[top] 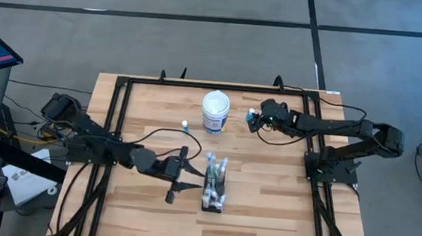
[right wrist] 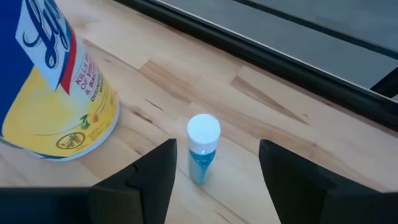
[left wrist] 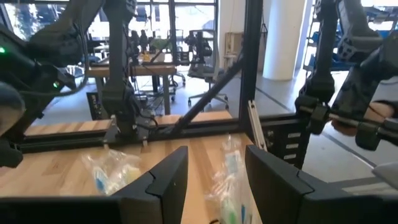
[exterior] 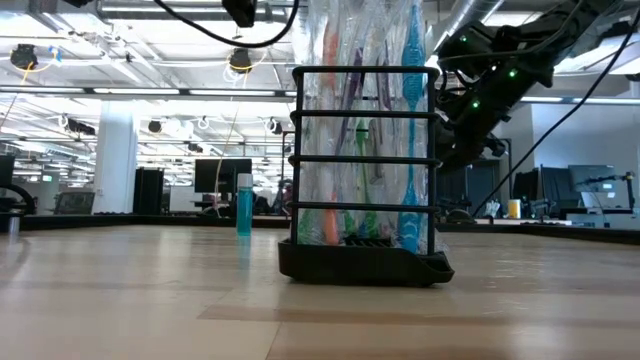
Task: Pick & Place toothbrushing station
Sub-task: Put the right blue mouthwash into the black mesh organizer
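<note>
1. Wooden planks made up the table [top: 264, 213], boxed in by a black frame [top: 123, 88], with grey floor around it and an open office hall beyond in the low view.
2. The station [top: 214, 184], a black slotted holder, stood upright on the table near its middle, toward the front edge, packed with wrapped toothbrushes.
3. In the low view the station [exterior: 365, 180] filled the centre, its base flat on the wood.
4. The left gripper [top: 178, 177] was held high over the table just left of the station, fingers spread apart and holding nothing.
5. From the left wrist view the left gripper [left wrist: 214, 180] pointed across the table, with wrapped brushes [left wrist: 227, 180] showing between and beside its fingers; whether they touched could not be told.
6. The right gripper [top: 254, 121] hung over the table's back right part, right of the tub [top: 215, 111], well apart from the station.
7. Its jaws stood wide and empty in the right wrist view, where the right gripper [right wrist: 214, 168] straddled a small blue bottle [right wrist: 203, 146] with a white cap, standing free on the wood.
8. The tub [right wrist: 53, 93], blue and yellow labelled, stood near that bottle.
9. A second small bottle [top: 185, 125] stood left of the tub.
</note>
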